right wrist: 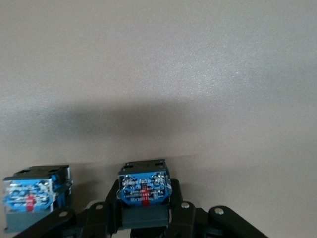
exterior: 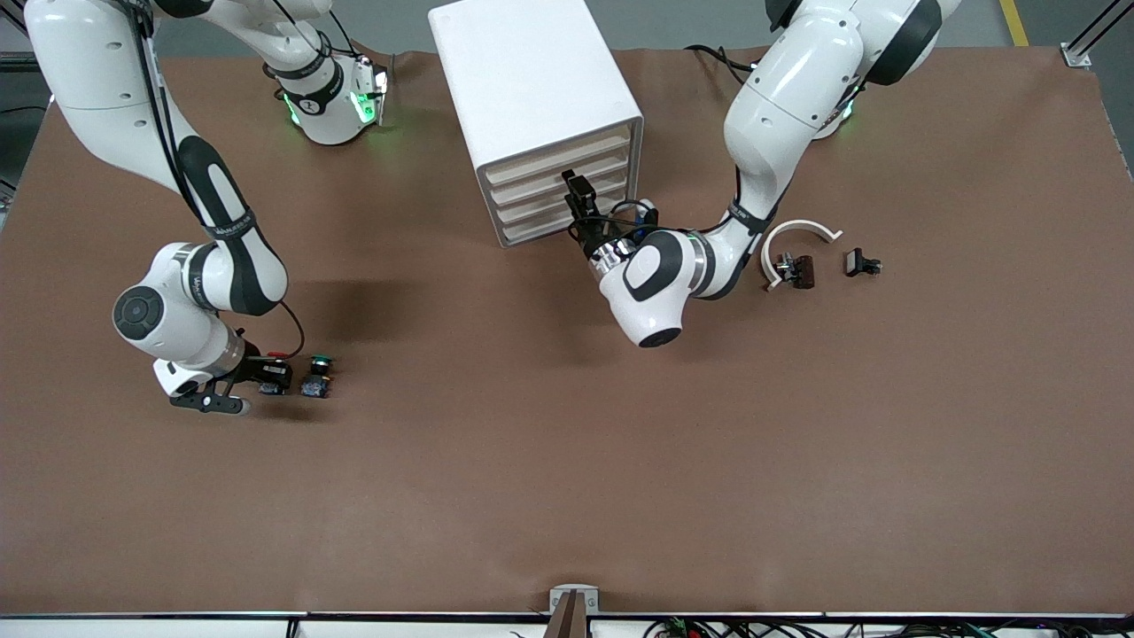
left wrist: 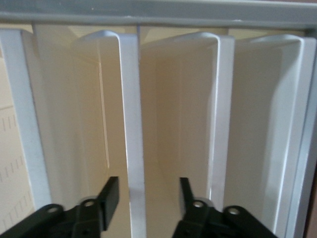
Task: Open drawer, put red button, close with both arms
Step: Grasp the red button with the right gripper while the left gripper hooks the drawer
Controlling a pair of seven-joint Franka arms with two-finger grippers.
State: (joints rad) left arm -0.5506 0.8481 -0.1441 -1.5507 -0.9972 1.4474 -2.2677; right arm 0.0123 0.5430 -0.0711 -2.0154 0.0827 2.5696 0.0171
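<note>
The white cabinet (exterior: 532, 80) stands at the robots' side of the table, with all four cream drawer fronts flush. My left gripper (exterior: 580, 202) is at the drawer fronts, about at the second drawer (exterior: 554, 170) from the top. In the left wrist view it is open (left wrist: 147, 196), with its fingers (left wrist: 110, 196) on either side of a white drawer lip (left wrist: 132, 139) without touching it. My right gripper (exterior: 270, 379) is low at the table toward the right arm's end. It is shut (right wrist: 143, 201) on the red button's block body (right wrist: 143, 188); the cap is hidden.
The green-capped button (exterior: 317, 377) stands right beside the held one and also shows in the right wrist view (right wrist: 32, 198). Toward the left arm's end lie a white curved piece (exterior: 797, 232), a dark part (exterior: 796, 270) and a small black part (exterior: 861, 263).
</note>
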